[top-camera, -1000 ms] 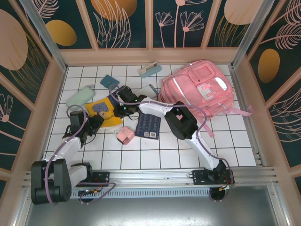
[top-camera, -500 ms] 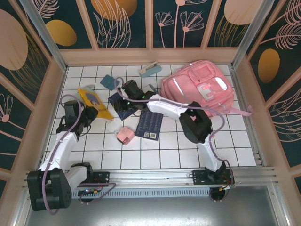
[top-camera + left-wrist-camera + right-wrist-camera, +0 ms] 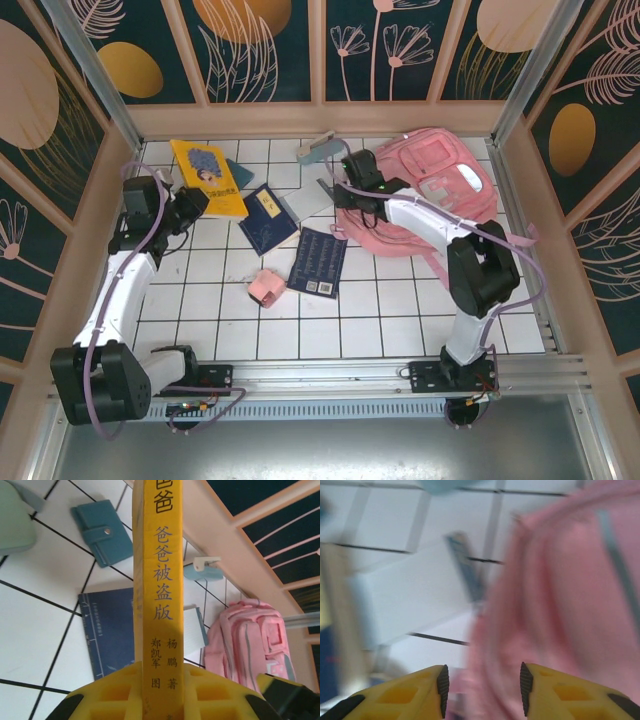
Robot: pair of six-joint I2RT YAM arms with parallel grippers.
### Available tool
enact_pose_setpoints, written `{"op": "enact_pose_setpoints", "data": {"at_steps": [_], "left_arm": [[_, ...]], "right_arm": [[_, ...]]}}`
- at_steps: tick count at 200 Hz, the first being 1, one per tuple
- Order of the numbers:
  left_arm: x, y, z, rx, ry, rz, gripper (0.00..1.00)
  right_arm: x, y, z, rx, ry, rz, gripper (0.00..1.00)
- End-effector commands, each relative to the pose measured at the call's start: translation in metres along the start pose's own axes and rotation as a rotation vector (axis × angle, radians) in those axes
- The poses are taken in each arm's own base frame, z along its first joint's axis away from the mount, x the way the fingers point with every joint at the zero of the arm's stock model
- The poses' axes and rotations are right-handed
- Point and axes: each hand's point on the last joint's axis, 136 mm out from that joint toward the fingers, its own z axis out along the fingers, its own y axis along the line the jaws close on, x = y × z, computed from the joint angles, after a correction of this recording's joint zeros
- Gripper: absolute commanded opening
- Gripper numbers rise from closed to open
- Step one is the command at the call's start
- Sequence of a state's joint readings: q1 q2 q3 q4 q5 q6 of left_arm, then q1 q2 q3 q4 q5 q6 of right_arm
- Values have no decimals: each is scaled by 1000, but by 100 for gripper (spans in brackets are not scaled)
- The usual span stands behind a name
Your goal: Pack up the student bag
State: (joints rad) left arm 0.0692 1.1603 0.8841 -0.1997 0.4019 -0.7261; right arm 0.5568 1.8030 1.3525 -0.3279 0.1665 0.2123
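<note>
L claw (image 3: 188, 203) clamped on yellow book (image 3: 205, 175), book held up nr far-left corner of tabletop (image 3: 400, 310). R claw (image 3: 352, 192) part-open, nothing betw jaws, at left edge of student bag (image 3: 440, 180). Bag lies in far-right corner.

This is a staged robot test cell, not a home: a white tiled tabletop (image 3: 400, 310) boxed in by floral-printed wall panels (image 3: 250, 50) and aluminium posts (image 3: 90, 65), with a left arm (image 3: 125, 290) and a right arm (image 3: 480, 280) bolted to a metal rail (image 3: 330, 375).
</note>
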Motion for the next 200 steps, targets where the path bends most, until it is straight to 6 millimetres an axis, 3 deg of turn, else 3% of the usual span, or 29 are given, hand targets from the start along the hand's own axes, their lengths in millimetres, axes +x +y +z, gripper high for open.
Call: {"op": "enact_pose_setpoints", "data": {"at_steps": [1, 22, 51, 107, 150, 172, 196, 200], "left_arm": [[-22, -45, -7, 152, -52, 72, 0], [-19, -44, -4, 163, -38, 64, 0], [-17, -43, -3, 157, -30, 71, 0], [-11, -38, 0, 139, -14, 92, 0], [-8, -37, 5, 148, 2, 89, 0], [-9, -39, 6, 158, 6, 87, 0], [-10, -48, 4, 185, 12, 91, 0], [-10, -50, 4, 189, 12, 93, 0]], "right_arm": [[17, -59, 0, 221, 41, -103, 48], [25, -73, 9, 242, 67, -112, 53], [34, -86, 25, 285, 119, -111, 53], [49, -75, 39, 208, 151, -93, 58], [55, -79, 44, 229, 172, -86, 58], [68, -88, 53, 270, 206, -98, 52], [75, -88, 56, 246, 218, -76, 33], [75, -88, 56, 244, 219, -73, 25]]}}
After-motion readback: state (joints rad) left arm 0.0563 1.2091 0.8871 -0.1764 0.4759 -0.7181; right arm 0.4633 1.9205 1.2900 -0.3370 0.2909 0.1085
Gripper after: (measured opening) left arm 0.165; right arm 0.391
